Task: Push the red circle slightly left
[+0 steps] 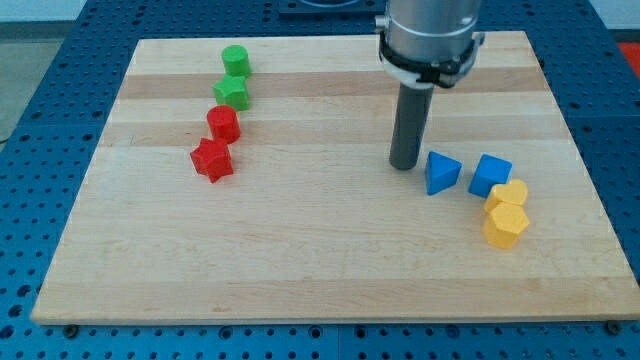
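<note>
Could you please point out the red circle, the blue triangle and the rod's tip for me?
red circle (223,123): camera view, on its top face.
blue triangle (441,172): camera view, on its front face.
my tip (404,165): camera view, at the rod's very end, just left of the blue triangle.
</note>
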Controlling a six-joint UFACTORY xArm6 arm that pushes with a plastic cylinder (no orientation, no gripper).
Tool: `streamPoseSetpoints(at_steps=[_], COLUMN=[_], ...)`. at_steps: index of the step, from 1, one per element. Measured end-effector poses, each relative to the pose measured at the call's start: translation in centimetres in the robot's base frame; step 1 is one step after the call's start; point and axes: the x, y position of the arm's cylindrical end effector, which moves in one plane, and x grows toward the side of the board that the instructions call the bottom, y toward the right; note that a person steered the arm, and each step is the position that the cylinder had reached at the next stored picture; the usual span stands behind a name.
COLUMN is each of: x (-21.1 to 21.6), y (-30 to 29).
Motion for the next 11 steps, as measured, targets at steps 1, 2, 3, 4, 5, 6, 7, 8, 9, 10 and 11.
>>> streamPoseSetpoints(at_steps=[1, 2, 3, 4, 5, 6, 7, 8, 9, 10, 11], x=[-3.9, -6.7, -9.5, -12.3, -13.8, -14.5, -15.3, -15.4, -14.0, -11.6, -10.9], y=[-0.2, -0.2, -1.4, -1.8, -1.8, -1.8, -1.8, -1.8, -1.8, -1.8, -1.8])
